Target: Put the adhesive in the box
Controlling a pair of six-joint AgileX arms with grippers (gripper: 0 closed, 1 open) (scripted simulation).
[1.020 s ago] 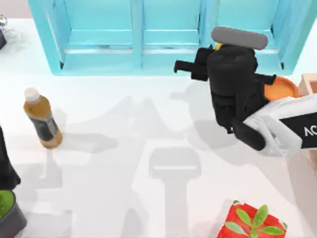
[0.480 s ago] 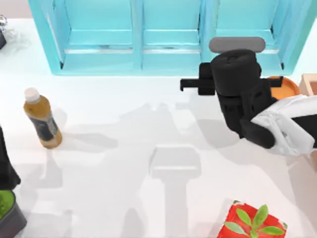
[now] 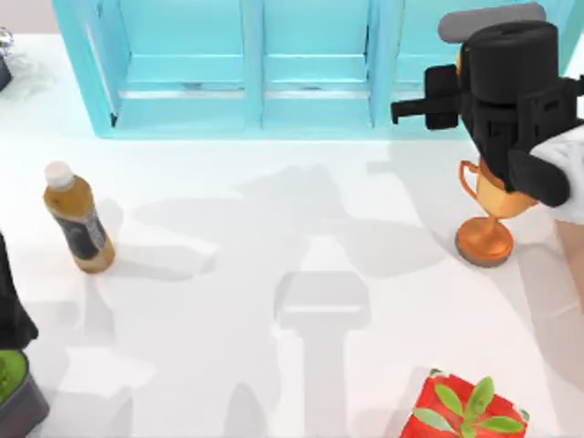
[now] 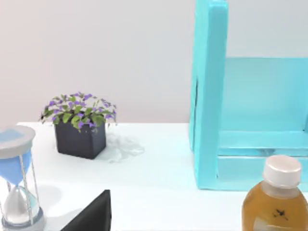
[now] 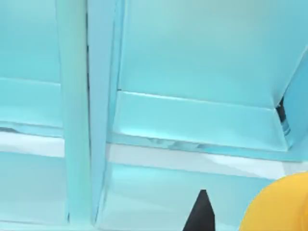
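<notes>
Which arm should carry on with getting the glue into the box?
Right, most likely. The right arm is raised at the table's far right, above the trophy, and a yellow-orange object sits right by its wrist camera. The left arm is parked at the left edge, beside the drink bottle.

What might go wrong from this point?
The right arm hangs directly over the trophy; dropping lower may topple it. It is close to the turquoise shelf unit and may clip it. The adhesive may not be held securely. The left arm sits parked at the left edge.

open white table (image 3: 274, 228) mid-scene, turquoise shelf (image 3: 255, 64) behind, trophy (image 3: 488, 214) right, brown bottle (image 3: 78, 219) left
</notes>
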